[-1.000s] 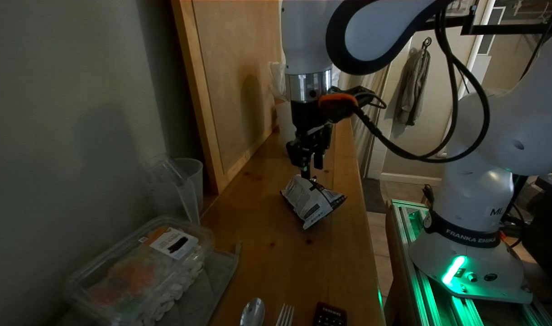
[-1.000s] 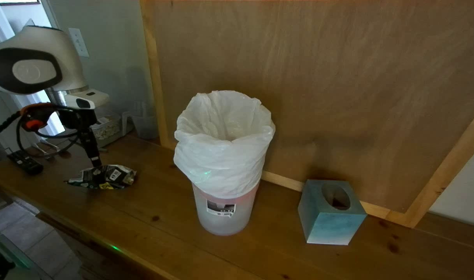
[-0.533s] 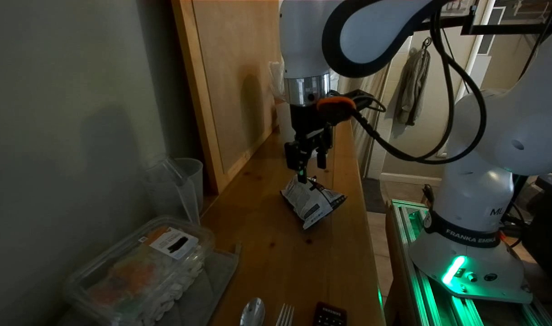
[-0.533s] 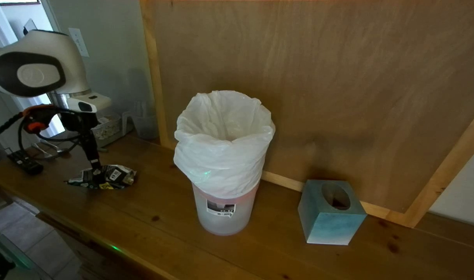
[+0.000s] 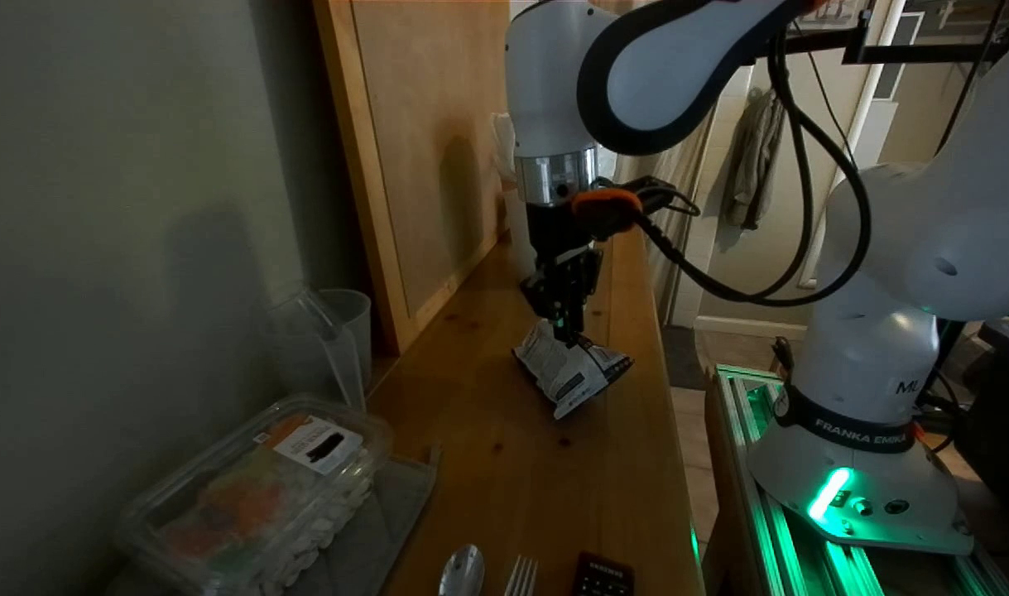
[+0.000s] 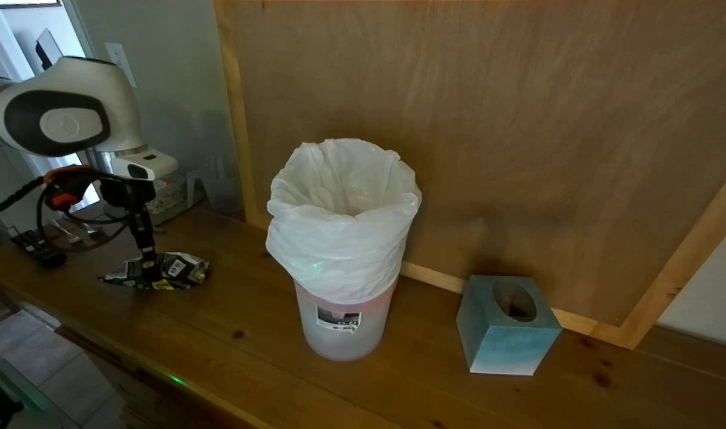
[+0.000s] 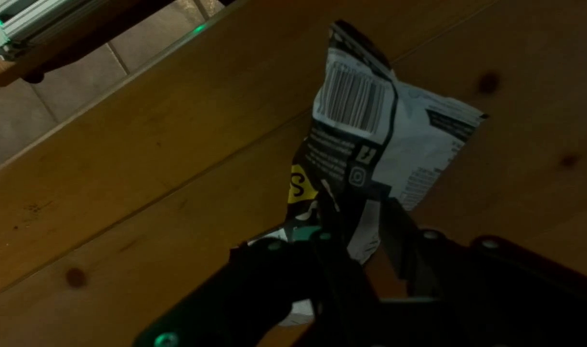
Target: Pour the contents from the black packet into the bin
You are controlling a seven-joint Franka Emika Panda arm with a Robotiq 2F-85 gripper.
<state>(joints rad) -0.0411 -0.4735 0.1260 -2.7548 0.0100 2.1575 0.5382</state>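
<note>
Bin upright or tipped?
Upright: in an exterior view the bin stands on its base on the counter, and the white bag lining it opens upward.

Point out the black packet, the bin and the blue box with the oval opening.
Black packet (image 7: 349,152): wrist view, on its dark printed panel.
Bin (image 6: 345,344): in an exterior view, on its translucent lower wall.
Blue box (image 6: 511,344): in an exterior view, on its front face.

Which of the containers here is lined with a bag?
The tall whitish bin: it alone shows a white bag draped over its top; the blue box and flat clear box show none.
</note>
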